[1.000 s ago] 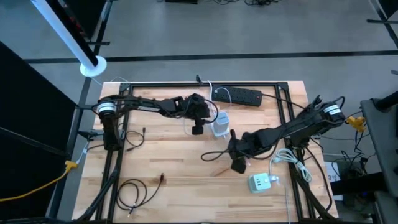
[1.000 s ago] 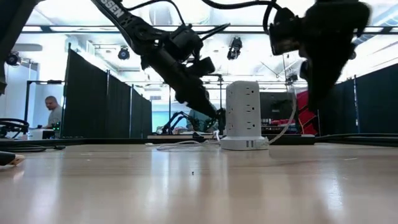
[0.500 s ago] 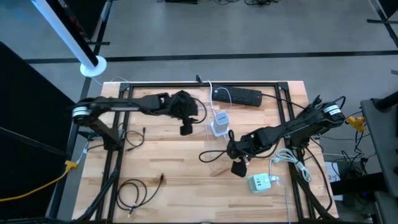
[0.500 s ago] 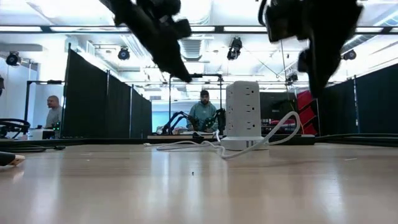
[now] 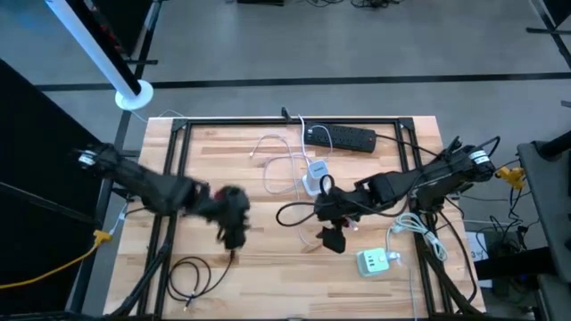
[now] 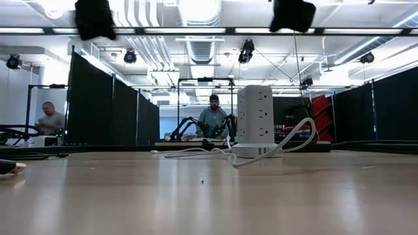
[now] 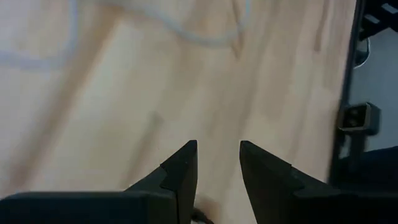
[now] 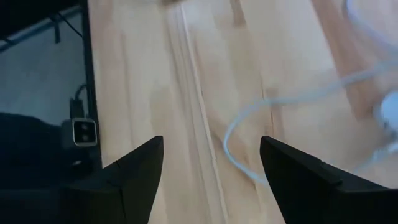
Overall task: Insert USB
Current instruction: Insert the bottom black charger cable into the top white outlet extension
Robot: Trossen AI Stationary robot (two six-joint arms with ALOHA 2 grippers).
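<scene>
The left gripper (image 5: 234, 234) hangs above the near-left part of the wooden table (image 5: 268, 267), high over the end of a coiled black cable (image 5: 192, 278) with a small reddish plug (image 5: 232, 256) at its end; in the left wrist view its two dark fingers (image 7: 182, 177) stand a little apart with only bare wood between them, gripping nothing. The right gripper (image 5: 332, 237) is over the middle of the table, near the white power tower (image 5: 313, 177), and the right wrist view shows its fingers (image 8: 140, 174) spread wide, also empty, with a loop of white cable (image 8: 249, 137) lying on the wood ahead of them. That white cable (image 5: 277, 169) runs in loose loops from the foot of the tower across the far middle of the table. In the low view the power tower (image 6: 255, 121) stands upright on the table, rows of sockets up its side and the white cable (image 6: 215, 154) curling away from its base; both arms show there only as dark shapes at the upper edge. A black power strip (image 5: 342, 138) lies along the far edge of the table, and a small white and green charger (image 5: 375, 261) sits near the right front corner with a bundle of white cord (image 5: 419, 227) beside it. Beyond the table, in the room, one person (image 6: 214, 119) is seated behind the tower and another person (image 6: 49, 119) is at the left.
</scene>
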